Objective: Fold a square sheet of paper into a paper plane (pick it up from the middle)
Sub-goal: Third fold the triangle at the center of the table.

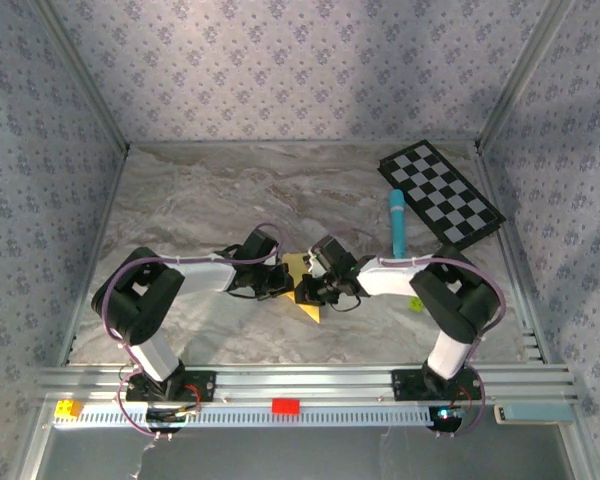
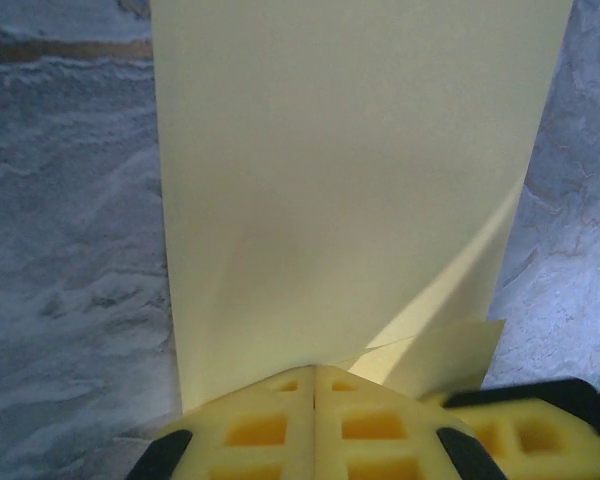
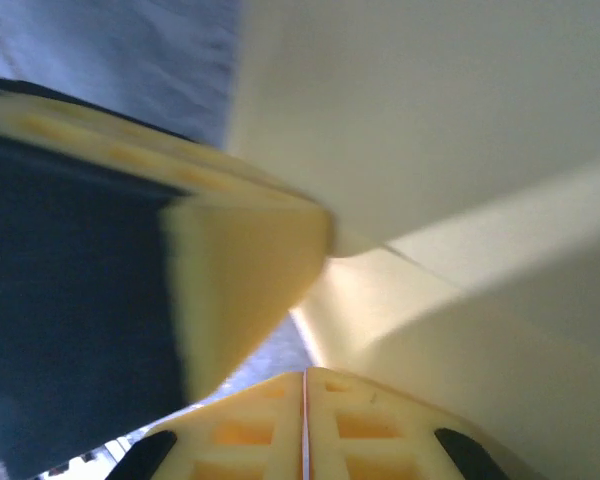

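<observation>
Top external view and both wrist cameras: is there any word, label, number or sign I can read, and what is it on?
No text can be read in these views.
The yellow sheet of paper: plain, no print.
The checkered board: black and white squares, no characters.
The light-blue marker: any print is too small to tell.

The creased yellow sheet of paper (image 1: 299, 268) sat at the frame's centre, between the left gripper (image 1: 282, 285) and the right gripper (image 1: 312, 292). The light-blue cylindrical marker (image 1: 397, 225) lay upper right, just left of the black-and-white checkered board (image 1: 442, 193).
</observation>
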